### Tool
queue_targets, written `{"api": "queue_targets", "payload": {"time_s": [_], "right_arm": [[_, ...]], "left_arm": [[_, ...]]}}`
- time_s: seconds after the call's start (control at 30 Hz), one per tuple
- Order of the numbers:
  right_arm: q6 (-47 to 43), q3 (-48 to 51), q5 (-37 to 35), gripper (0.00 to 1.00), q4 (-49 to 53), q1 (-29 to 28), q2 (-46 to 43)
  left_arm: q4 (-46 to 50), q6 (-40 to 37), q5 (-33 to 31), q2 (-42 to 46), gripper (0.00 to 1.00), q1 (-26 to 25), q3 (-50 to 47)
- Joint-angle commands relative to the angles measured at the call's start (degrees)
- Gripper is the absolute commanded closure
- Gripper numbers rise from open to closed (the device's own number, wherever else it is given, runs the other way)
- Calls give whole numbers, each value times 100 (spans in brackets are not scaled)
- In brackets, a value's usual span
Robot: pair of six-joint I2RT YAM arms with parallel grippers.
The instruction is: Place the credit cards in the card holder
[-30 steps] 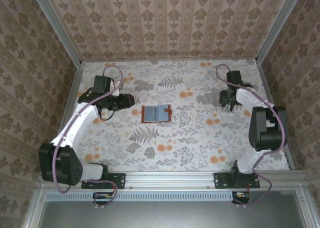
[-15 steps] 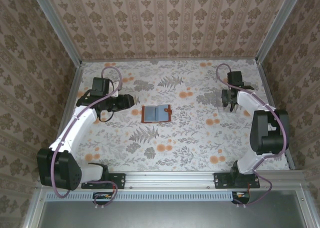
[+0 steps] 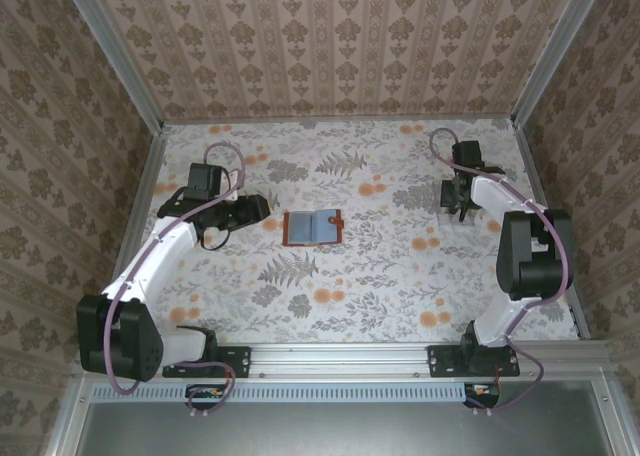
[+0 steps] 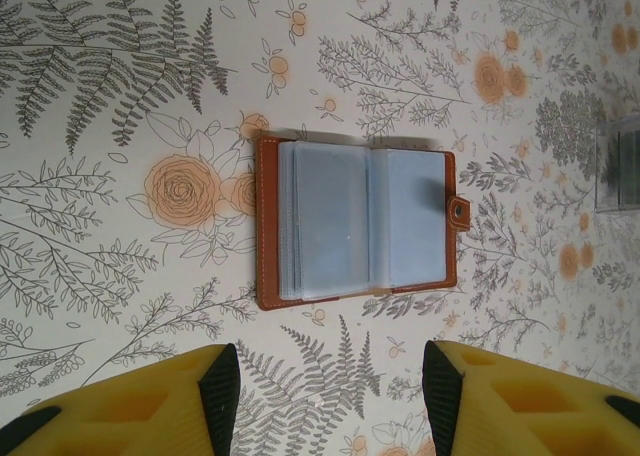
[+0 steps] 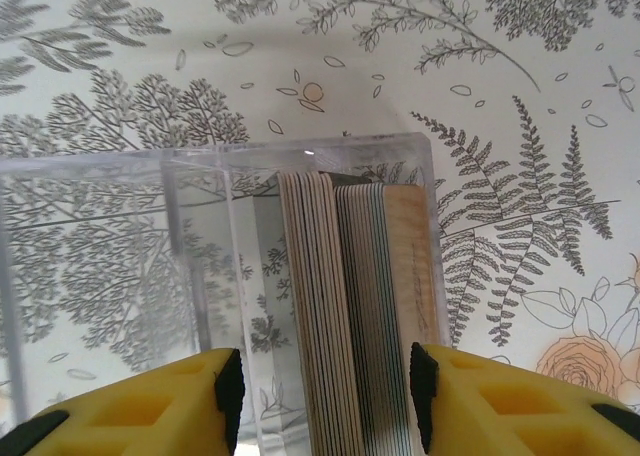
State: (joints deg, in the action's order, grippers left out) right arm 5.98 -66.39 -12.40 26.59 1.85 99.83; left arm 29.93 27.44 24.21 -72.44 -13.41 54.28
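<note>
The card holder (image 3: 313, 228) is a reddish-brown wallet lying open and flat mid-table, its clear pockets up and its clasp tab to the right (image 4: 355, 221). My left gripper (image 3: 262, 208) hovers just left of it, open and holding nothing (image 4: 330, 376). The credit cards (image 5: 350, 306) stand on edge as a tight stack of several inside a clear plastic box (image 5: 200, 176) at the back right. My right gripper (image 3: 458, 208) hangs over that box. It is open (image 5: 325, 386), one pad on either side of the stack, and grips no card.
A flower-and-fern printed cloth (image 3: 360, 286) covers the table. Patterned walls (image 3: 330, 46) close off the back and both sides. The clear box (image 4: 625, 166) also appears at the right edge of the left wrist view. Both arm bases sit on the near rail (image 3: 340, 356).
The right gripper has closed slightly over the card box. The left arm's wrist has edged a little nearer. The wallet has not moved.
</note>
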Motion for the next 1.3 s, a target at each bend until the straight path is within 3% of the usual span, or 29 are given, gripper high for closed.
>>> {"api": "queue_targets", "payload": {"time_s": [0.0,0.13,0.43,0.6,0.9,1.27], "right_arm": [[23,-205,-461,49,564,-9,291],[88,-135,-921,52,514,-26,161],[83,432,-1200,56,-208,-35,-702],[114,424,-1358,58,-121,-26,-652],[106,274,-1110,81,47,-26,-438],[96,97,-615,71,246,-8,-149]], "left_arm": [[-193,126,-45,-57,46,-36,-53],[-28,-32,9,-231,46,-55,128],[-35,-41,79,-443,46,-145,205],[-79,-70,33,-470,46,-173,183],[-4,-124,38,-481,46,-188,197],[-112,-87,33,-477,46,-188,24]]}}
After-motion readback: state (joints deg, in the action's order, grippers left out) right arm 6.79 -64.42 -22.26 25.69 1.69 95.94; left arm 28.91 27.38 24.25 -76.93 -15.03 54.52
